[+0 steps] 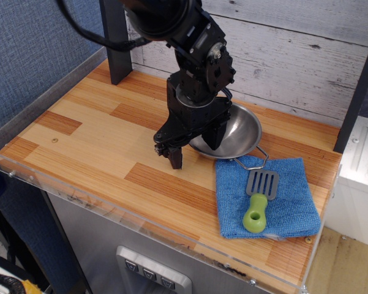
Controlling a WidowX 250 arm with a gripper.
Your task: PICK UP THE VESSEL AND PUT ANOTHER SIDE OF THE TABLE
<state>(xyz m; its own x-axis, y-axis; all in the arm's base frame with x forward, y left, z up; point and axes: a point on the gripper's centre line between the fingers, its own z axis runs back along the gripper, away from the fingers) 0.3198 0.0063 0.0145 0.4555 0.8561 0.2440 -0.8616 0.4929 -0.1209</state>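
The vessel (pixel 237 130) is a shiny round steel bowl standing on the wooden table (pixel 92 141) at the back right of middle. One thin wire loop handle (pixel 252 162) sticks out toward the front. My black gripper (pixel 194 147) comes down from above with its jaws apart, straddling the bowl's near-left rim. One finger (pixel 174 157) is outside the bowl, close above the wood. The other finger (pixel 214 137) is inside the bowl. The arm hides the bowl's left part.
A blue cloth (pixel 291 205) lies at the front right, touching the bowl's handle, with a grey spatula with a green handle (pixel 258 205) on it. A black post (pixel 115 43) stands at the back left. A clear acrylic edge (pixel 79 193) rims the front.
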